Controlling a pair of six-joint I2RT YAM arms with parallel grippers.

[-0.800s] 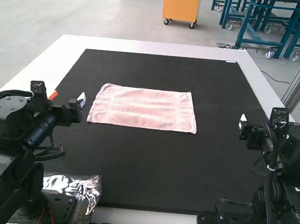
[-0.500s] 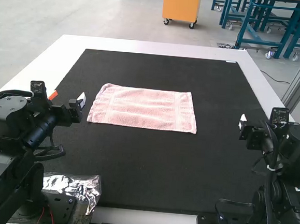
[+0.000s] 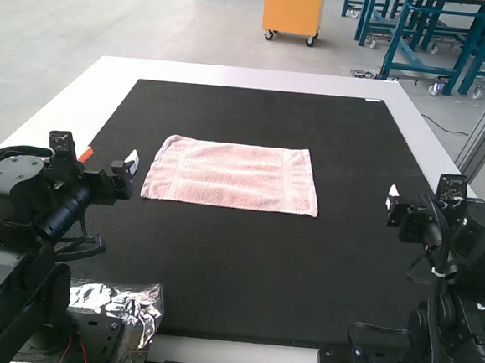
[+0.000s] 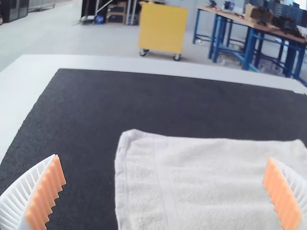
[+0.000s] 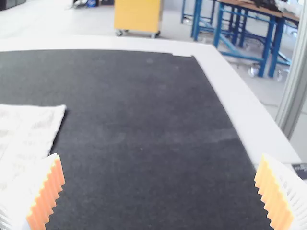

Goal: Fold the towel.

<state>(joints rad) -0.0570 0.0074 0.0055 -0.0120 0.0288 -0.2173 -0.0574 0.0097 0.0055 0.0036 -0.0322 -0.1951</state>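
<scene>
Orange pads (image 4: 44, 199) line the white, ribbed fingers of the left gripper (image 3: 133, 163), and they stand wide apart with nothing between them. It is released, hanging just off the near left part of the towel (image 3: 230, 175) and not touching it. Across the table, the right gripper (image 3: 392, 196) is open in the same way, its own ribbed pads (image 5: 46, 196) well separated and holding nothing. That one is well apart from the cloth, out by the right side of the mat (image 3: 244, 270).

From where I stand, the towel is a pink terry one, lying flat between the two arms, nearer the left one, its long sides running left to right. A woven band crosses it near each short end. The left end slants a little, and the far left corner is softly rounded. Slight ripples run over the top, but I can't tell how many layers there are.

Under it is the black mat, with the white tabletop (image 3: 250, 79) showing around its edges. Crinkled silver foil (image 3: 145, 304) sits by the left arm's base.
</scene>
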